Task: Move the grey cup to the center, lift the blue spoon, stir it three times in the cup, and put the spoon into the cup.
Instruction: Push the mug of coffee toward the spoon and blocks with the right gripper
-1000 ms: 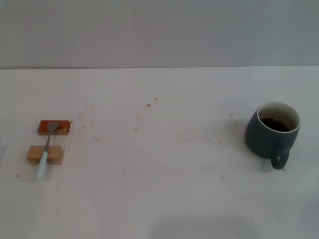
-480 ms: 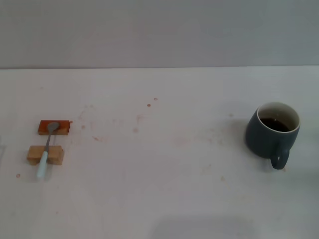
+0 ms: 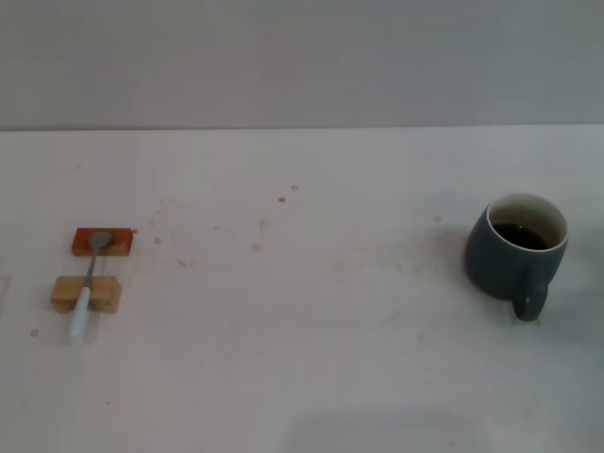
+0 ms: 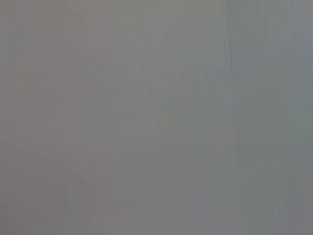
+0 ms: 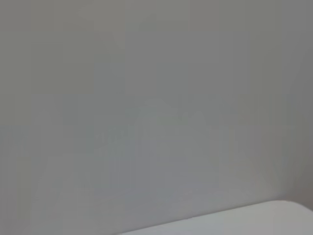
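The grey cup [image 3: 516, 251] sits far on my right side of the white table [image 3: 311, 359], upright, loop handle [image 3: 528, 302] turned toward me, dark liquid inside. I judge it heavy, rigid ceramic, glazed so probably slick, and spill-prone; I'd clamp the body wall or the handle and slide it level to the center. The blue spoon [image 3: 89, 286] is well apart on my left, bowl resting on the red-brown block [image 3: 102, 242], shaft bridging the tan wooden block [image 3: 86, 293], pale handle end hanging past it toward me. Looks light, stiff and thin; the raised shaft between the blocks is the best pinch spot. Neither gripper shows in any view; both wrist cameras see only blank grey, so finger state unknown. Right arm already moving.
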`<state>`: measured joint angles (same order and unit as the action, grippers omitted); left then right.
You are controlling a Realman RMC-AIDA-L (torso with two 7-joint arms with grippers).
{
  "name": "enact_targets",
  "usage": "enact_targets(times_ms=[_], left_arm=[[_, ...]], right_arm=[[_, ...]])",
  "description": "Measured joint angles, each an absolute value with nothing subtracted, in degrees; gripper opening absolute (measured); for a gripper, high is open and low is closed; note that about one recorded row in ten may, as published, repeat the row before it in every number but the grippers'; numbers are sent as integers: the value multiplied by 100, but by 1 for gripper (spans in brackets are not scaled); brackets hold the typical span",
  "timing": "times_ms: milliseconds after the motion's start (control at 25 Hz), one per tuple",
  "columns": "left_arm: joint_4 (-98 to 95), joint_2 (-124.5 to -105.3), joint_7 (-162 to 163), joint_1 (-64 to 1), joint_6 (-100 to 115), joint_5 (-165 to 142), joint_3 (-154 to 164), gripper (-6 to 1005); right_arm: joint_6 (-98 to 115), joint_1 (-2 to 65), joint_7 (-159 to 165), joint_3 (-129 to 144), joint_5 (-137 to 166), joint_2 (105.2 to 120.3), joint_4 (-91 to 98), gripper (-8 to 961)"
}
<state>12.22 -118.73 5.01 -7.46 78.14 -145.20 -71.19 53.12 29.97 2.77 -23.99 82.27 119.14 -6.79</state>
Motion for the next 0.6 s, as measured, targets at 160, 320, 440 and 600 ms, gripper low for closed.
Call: enact_targets(times_ms=[160, 320, 440, 600], left_arm=[[1227, -11869, 501, -752, 7814, -14520, -7127, 801], [1232, -11867, 501, -762, 7814, -14520, -7128, 799], [1238, -11865, 500, -776, 7814, -14520, -7128, 797], [1235, -11865, 501, -785, 7813, -14520, -7137, 795]], right_arm=[[5299, 2973, 272, -2391, 8334, 11925, -801, -2], [5265, 2963, 272, -2377, 8456, 11927, -869, -2], [5155, 2980, 272, -2344, 8520, 11928, -910, -2], [5069, 3012, 272, -2336, 8645, 11926, -970, -1]])
